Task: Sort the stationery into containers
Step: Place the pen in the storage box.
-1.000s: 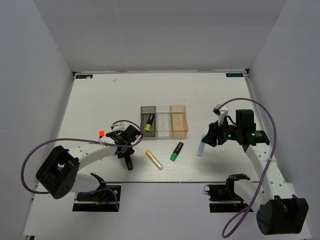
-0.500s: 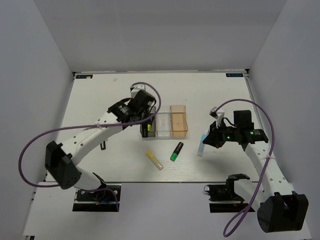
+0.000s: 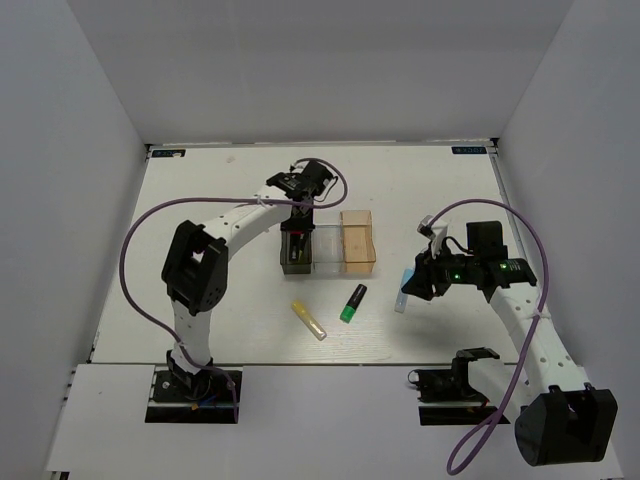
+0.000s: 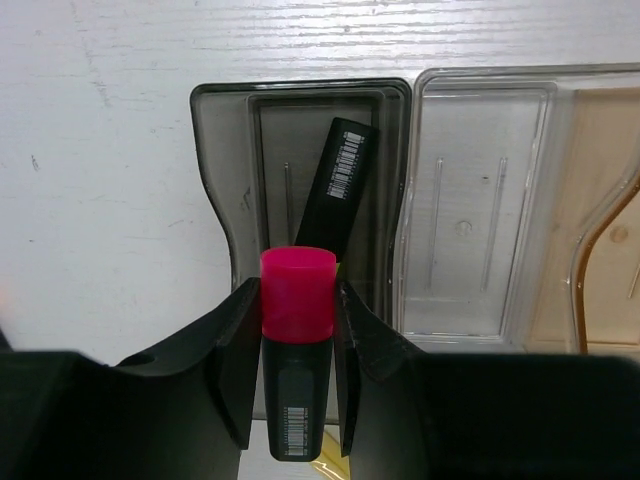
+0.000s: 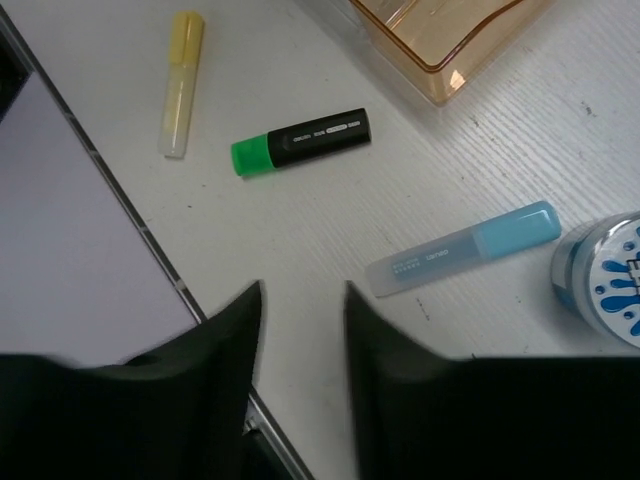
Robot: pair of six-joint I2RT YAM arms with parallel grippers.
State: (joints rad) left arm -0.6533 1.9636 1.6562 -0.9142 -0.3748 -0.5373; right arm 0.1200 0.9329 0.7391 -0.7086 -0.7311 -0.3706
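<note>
My left gripper [image 4: 296, 292] is shut on a black-pink highlighter [image 4: 296, 380], held over the near end of the smoky dark grey bin [image 4: 222, 200]. A dark highlighter [image 4: 340, 190] lies inside that bin. In the top view the left gripper [image 3: 298, 225] hangs above the grey bin [image 3: 286, 262], with the clear bin [image 3: 327, 250] and the orange bin [image 3: 358, 242] to its right. My right gripper [image 5: 300, 300] is open and empty above the table, beside the light blue pen [image 5: 465, 250] and the blue-white roll [image 5: 605, 275].
A yellow highlighter [image 3: 309, 319] and a black-green highlighter [image 3: 353, 302] lie in front of the bins; both also show in the right wrist view, the yellow one [image 5: 180, 80] and the black-green one [image 5: 300, 140]. The table's front edge runs close to my right gripper.
My left arm has swung from the front left of the table up to the grey bin, carrying the black-pink highlighter. The right arm has hardly moved.
</note>
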